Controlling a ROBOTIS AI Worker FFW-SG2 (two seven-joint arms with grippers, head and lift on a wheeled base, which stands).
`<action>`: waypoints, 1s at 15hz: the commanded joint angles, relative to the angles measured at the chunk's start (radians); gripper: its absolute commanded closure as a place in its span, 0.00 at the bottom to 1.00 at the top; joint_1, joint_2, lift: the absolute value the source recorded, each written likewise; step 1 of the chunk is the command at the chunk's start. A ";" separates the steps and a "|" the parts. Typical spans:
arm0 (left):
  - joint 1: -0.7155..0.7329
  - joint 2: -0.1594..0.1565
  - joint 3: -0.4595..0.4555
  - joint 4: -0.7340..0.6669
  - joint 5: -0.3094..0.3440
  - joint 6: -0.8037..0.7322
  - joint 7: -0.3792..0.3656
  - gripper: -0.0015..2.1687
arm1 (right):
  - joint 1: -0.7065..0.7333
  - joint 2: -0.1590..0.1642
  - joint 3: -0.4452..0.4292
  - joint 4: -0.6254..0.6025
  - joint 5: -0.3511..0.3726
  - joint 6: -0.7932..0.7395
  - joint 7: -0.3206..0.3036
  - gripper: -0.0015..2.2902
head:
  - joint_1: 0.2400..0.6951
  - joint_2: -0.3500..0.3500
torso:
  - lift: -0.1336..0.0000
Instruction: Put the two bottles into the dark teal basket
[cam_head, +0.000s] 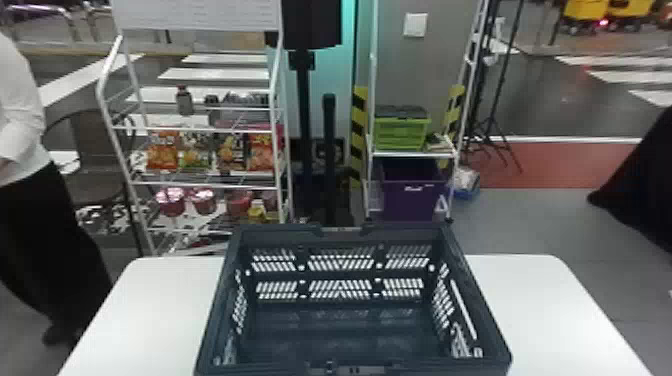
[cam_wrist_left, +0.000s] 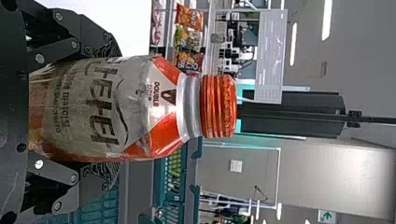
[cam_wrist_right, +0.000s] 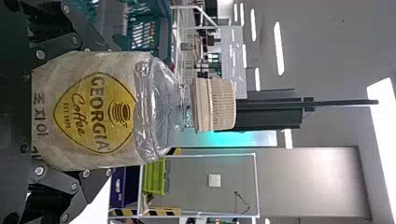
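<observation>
We have left gripper clamped on orange-capped bottle, right gripper on cream-capped bottle; too-low crossing could strike basket.

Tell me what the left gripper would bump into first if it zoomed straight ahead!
The left gripper holds a bottle. Beyond, the way looks free past the table, perhaps until the white rack. But the bottle hides the middle, so the basket might be nearer.
</observation>
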 joint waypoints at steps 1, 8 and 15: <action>-0.004 0.020 -0.031 0.002 -0.021 0.001 0.017 0.99 | -0.017 0.001 0.000 -0.057 0.002 0.044 -0.006 0.91 | 0.57 0.50 | 1.00; -0.034 0.069 -0.080 0.015 -0.012 -0.015 0.056 0.99 | -0.191 0.001 0.020 -0.209 0.029 0.477 -0.071 0.91 | 0.57 0.50 | 1.00; -0.050 0.113 -0.080 0.032 0.036 -0.064 0.048 0.99 | -0.532 0.001 0.181 -0.261 0.114 1.041 -0.216 0.91 | 0.57 0.50 | 1.00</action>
